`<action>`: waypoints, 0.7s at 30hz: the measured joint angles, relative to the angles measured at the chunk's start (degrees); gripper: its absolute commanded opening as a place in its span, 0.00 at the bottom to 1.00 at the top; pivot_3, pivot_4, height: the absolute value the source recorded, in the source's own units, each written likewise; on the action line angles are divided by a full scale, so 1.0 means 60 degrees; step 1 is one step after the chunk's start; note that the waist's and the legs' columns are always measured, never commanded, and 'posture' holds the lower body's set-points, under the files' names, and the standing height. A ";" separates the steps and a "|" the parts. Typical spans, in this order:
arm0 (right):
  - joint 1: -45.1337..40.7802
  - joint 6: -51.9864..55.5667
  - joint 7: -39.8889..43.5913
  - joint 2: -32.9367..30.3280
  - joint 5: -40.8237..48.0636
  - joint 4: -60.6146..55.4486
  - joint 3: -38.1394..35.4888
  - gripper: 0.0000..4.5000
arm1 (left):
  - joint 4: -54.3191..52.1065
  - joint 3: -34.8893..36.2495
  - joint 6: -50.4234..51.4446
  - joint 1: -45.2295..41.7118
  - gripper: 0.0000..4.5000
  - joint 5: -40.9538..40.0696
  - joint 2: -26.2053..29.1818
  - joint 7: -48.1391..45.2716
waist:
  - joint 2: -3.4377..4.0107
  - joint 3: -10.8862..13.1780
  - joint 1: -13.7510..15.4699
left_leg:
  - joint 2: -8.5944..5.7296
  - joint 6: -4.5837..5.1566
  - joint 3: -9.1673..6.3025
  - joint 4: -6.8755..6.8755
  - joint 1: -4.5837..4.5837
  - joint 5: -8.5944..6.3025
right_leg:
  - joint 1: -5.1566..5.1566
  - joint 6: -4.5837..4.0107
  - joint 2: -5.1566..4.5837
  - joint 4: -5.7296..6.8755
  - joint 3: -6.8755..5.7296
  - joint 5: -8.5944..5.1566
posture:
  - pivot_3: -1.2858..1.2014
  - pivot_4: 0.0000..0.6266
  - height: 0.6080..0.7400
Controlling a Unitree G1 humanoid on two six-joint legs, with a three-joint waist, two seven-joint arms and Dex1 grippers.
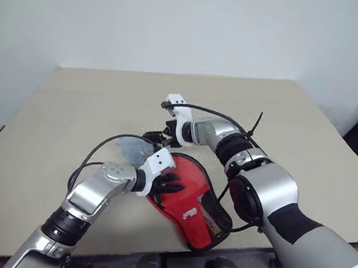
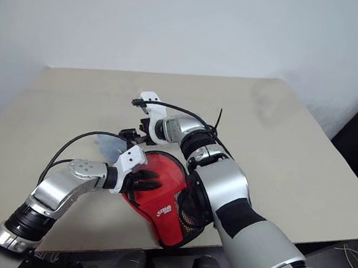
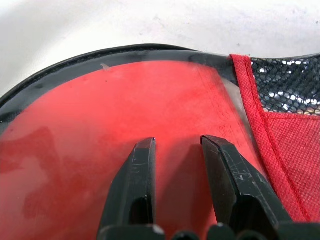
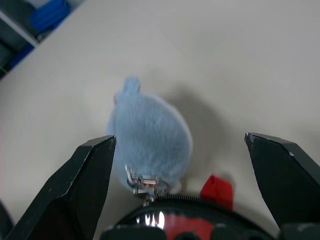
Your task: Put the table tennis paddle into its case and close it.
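The beige counter (image 1: 73,104) carries the work at its near edge.

The case (image 1: 203,221) lies near the front edge, clear plastic side up, with its red mesh panel (image 3: 292,145) toward the narrow end, which reaches the counter's front edge. Black zip edging (image 3: 75,67) runs round the rim.

The table tennis paddle (image 3: 125,110) is inside the case: its red face shows through the clear plastic and spans the round part of the pouch. The handle cannot be made out.

The left hand (image 1: 168,184) is set on the clear side of the case, its two black fingers (image 3: 135,185) pressed against the plastic with a narrow gap between them. Whether they pinch the plastic or merely bear on it cannot be told.

The right hand (image 4: 180,185) hangs over the far rim of the case, released, fingers spread wide with nothing between them.

The pale blue-grey ball (image 4: 150,140) lies on the counter just beyond the rim, joined to the zip by a small metal clasp (image 4: 142,182). A small red tab (image 4: 217,190) stands just beside the clasp.
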 measured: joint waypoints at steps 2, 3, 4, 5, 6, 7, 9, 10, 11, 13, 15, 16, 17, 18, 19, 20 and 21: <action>-0.0012 -0.0110 -0.0049 -0.0076 -0.0001 0.0000 -0.0117 0.99 | -0.0017 0.0080 -0.0101 0.0031 0.32 -0.0006 0.0003 -0.0056 | 0.0000 0.0000 0.0000 | 0.0000 -0.0001 0.0000 -0.0001 -0.0004 0.0000 | -0.0003 0.0000 0.0000 0.0000 -0.0001 0.0000 | 0.52 0.00 0.61; -0.0033 -0.0156 -0.0017 -0.0143 -0.0007 0.0000 -0.0125 0.99 | -0.0022 0.0118 -0.0106 0.0030 0.32 -0.0026 0.0003 -0.0092 | 0.0000 0.0000 0.0000 | 0.0000 -0.0001 0.0000 -0.0001 -0.0006 -0.0001 | -0.0004 0.0000 0.0000 0.0000 -0.0001 0.0000 | 0.52 0.00 0.61; -0.0069 -0.0182 0.0066 -0.0261 -0.0018 -0.0001 -0.0121 0.99 | -0.0021 0.0163 -0.0103 0.0048 0.32 -0.0066 0.0007 -0.0140 | 0.0000 0.0000 0.0000 | 0.0000 -0.0001 0.0000 -0.0002 -0.0008 -0.0001 | -0.0006 0.0000 0.0001 0.0000 0.0000 0.0000 | 0.52 0.00 0.61; -0.0115 -0.0203 0.0173 -0.0466 -0.0033 -0.0003 -0.0116 0.99 | -0.0020 0.0229 -0.0101 0.0083 0.32 -0.0146 0.0040 -0.0234 | 0.0000 0.0001 0.0000 | 0.0000 -0.0001 0.0000 -0.0002 -0.0011 -0.0001 | -0.0009 0.0000 0.0001 0.0000 0.0000 0.0000 | 0.52 0.00 0.61; -0.0143 -0.0217 0.0217 -0.0607 -0.0042 -0.0008 -0.0113 0.99 | -0.0028 0.0280 -0.0103 0.0122 0.32 -0.0190 0.0072 -0.0302 | 0.0000 0.0001 0.0003 | -0.0002 -0.0001 0.0000 -0.0001 -0.0013 0.0000 | -0.0009 0.0000 0.0001 0.0000 0.0000 0.0000 | 0.52 0.00 0.61; -0.0182 -0.0219 0.0321 -0.0811 -0.0050 -0.0012 -0.0107 0.99 | -0.0032 0.0345 -0.0101 0.0162 0.32 -0.0283 0.0146 -0.0394 | -0.0001 0.0001 0.0004 | -0.0004 0.0000 -0.0001 -0.0002 -0.0015 0.0000 | -0.0010 0.0000 0.0001 -0.0001 0.0000 0.0000 | 0.52 0.00 0.61; -0.0228 -0.0218 0.0517 -0.1226 -0.0077 -0.0053 -0.0087 0.99 | -0.0054 0.0477 -0.0079 0.0207 0.32 -0.0396 0.0320 -0.0589 | -0.0001 0.0002 0.0001 | -0.0005 0.0000 0.0000 -0.0001 -0.0020 0.0000 | -0.0014 0.0000 0.0001 -0.0001 0.0002 0.0000 | 0.52 0.00 0.61; -0.0229 -0.0218 0.0601 -0.1406 -0.0129 -0.0073 -0.0050 0.99 | -0.0077 0.0543 -0.0064 0.0237 0.32 -0.0439 0.0396 -0.0676 | -0.0001 0.0002 0.0001 | -0.0005 0.0000 0.0003 -0.0001 -0.0020 0.0000 | -0.0007 0.0000 0.0001 0.0000 0.0004 0.0000 | 0.52 0.00 0.61; -0.0229 -0.0214 0.0734 -0.1533 -0.0220 -0.0077 0.0046 0.99 | -0.0097 0.0633 -0.0013 0.0275 0.32 -0.0546 0.0484 -0.0776 | -0.0002 0.0003 -0.0004 | -0.0004 0.0001 0.0003 -0.0001 -0.0025 0.0001 | -0.0011 0.0000 0.0002 0.0001 0.0005 0.0000 | 0.52 0.00 0.61; -0.0192 -0.0199 0.1058 -0.1804 -0.0415 -0.0113 0.0292 0.99 | -0.0130 0.0714 0.0066 0.0280 0.32 -0.0673 0.0763 -0.0959 | -0.0001 0.0004 -0.0010 | -0.0001 0.0002 0.0003 -0.0001 -0.0042 0.0002 | -0.0027 0.0002 0.0015 0.0005 0.0010 0.0003 | 0.52 0.00 0.61; 0.0023 -0.0198 0.1493 -0.2249 -0.0608 -0.0297 0.0572 0.99 | -0.0165 0.0912 0.0114 0.0285 0.32 -0.0748 0.1200 -0.1195 | -0.0001 0.0005 -0.0002 | 0.0001 -0.0001 0.0005 0.0001 -0.0052 0.0004 | -0.0033 0.0001 0.0032 0.0005 0.0010 0.0005 | 0.52 0.00 0.61; 0.0141 -0.0197 0.1694 -0.2436 -0.0708 -0.0375 0.0690 0.99 | -0.0169 0.1083 0.0117 0.0317 0.32 -0.0772 0.1385 -0.1314 | -0.0001 0.0005 0.0003 | 0.0000 -0.0003 0.0009 0.0001 -0.0061 0.0005 | -0.0034 0.0001 0.0037 0.0004 0.0008 0.0005 | 0.52 0.00 0.61; 0.0322 -0.0198 0.1958 -0.2651 -0.0831 -0.0510 0.0851 0.99 | -0.0175 0.1281 0.0107 0.0371 0.32 -0.0825 0.1650 -0.1483 | -0.0001 0.0005 0.0003 | 0.0001 -0.0008 0.0008 0.0002 -0.0073 0.0008 | -0.0045 0.0001 0.0045 0.0002 0.0009 0.0005 | 0.52 0.00 0.61; 0.0517 -0.0200 0.2228 -0.2864 -0.0936 -0.0630 0.1026 0.99 | -0.0184 0.1480 0.0086 0.0439 0.32 -0.0902 0.1882 -0.1643 | 0.0000 0.0005 0.0002 | 0.0001 -0.0008 0.0007 0.0003 -0.0086 0.0009 | -0.0052 0.0002 0.0046 0.0003 0.0012 0.0006 | 0.52 0.00 0.61; 0.0791 -0.0226 0.2599 -0.3094 -0.1094 -0.0852 0.1263 0.99 | -0.0240 0.1605 0.0058 0.0491 0.32 -0.0996 0.2111 -0.1838 | -0.0001 0.0005 0.0003 | 0.0001 -0.0007 0.0007 0.0004 -0.0104 0.0011 | -0.0064 0.0008 0.0047 0.0002 0.0013 0.0010 | 0.52 0.00 0.61; 0.1059 -0.0271 0.2961 -0.3310 -0.1214 -0.1049 0.1480 0.99 | -0.0308 0.1720 0.0030 0.0547 0.32 -0.1088 0.2263 -0.2015 | 0.0001 0.0006 0.0001 | 0.0000 -0.0007 0.0003 0.0013 -0.0125 0.0012 | -0.0076 0.0012 0.0051 0.0002 0.0013 0.0013 | 0.52 0.00 0.61; 0.1318 -0.0299 0.3272 -0.3496 -0.1302 -0.1234 0.1671 0.99 | -0.0353 0.1814 0.0007 0.0576 0.32 -0.1128 0.2347 -0.2156 | 0.0003 0.0007 0.0001 | -0.0001 -0.0005 0.0004 0.0015 -0.0138 0.0013 | -0.0084 0.0014 0.0052 0.0001 0.0015 0.0015 | 0.52 0.00 0.61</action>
